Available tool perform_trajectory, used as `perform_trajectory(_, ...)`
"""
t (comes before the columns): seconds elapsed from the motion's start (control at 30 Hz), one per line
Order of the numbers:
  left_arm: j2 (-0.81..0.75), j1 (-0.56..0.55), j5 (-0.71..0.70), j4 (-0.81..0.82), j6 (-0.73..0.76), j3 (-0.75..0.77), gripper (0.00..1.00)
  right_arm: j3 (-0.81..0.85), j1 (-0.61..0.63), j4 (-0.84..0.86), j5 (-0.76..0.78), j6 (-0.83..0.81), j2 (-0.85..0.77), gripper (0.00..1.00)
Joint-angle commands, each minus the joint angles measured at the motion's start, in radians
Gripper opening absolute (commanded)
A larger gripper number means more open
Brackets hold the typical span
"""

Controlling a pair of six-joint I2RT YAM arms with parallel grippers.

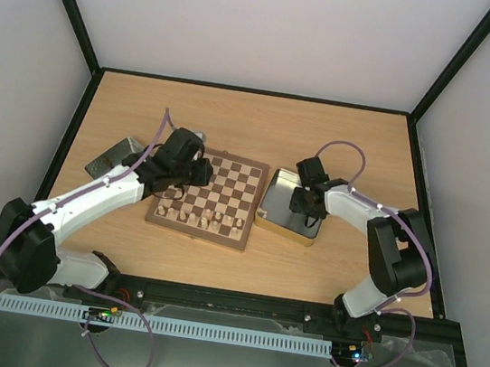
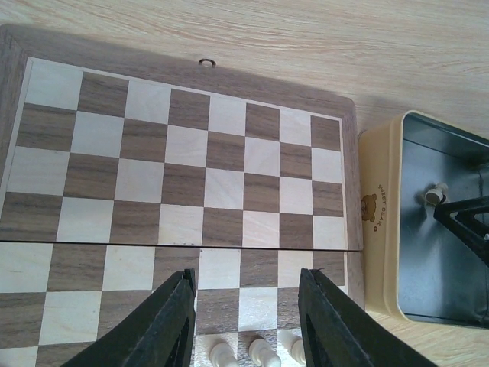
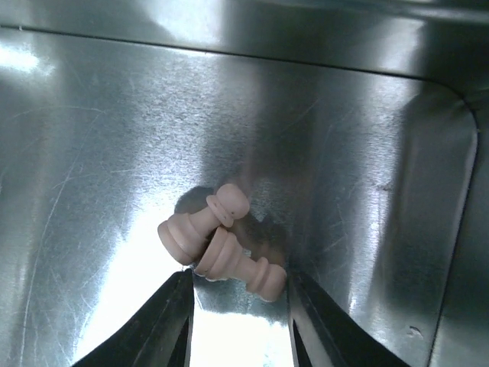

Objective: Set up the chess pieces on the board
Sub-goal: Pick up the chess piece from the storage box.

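Note:
The chessboard (image 1: pixel 226 190) lies mid-table with several pale pieces (image 1: pixel 193 218) in a row along its near edge. My left gripper (image 1: pixel 193 174) hovers open and empty over the board's left part; in the left wrist view (image 2: pixel 248 294) bare squares lie between its fingers and pale piece tops (image 2: pixel 260 352) show below. My right gripper (image 1: pixel 307 212) is open inside the gold tin (image 1: pixel 271 207). In the right wrist view (image 3: pixel 238 294) two pale pieces (image 3: pixel 218 241) lie crossed on the tin's shiny floor just beyond the fingertips. No dark pieces show.
A small grey metal tray (image 1: pixel 113 158) lies left of the board behind my left arm. The gold tin's wall (image 2: pixel 378 229) abuts the board's right edge. Black frame rails bound the table on all sides.

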Motion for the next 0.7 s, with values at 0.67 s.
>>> perform_trajectory(0.67,-0.018,0.003,0.021,0.028,-0.003,-0.039,0.43,-0.009,-0.001,0.098,-0.062,-0.072,-0.087,0.04)
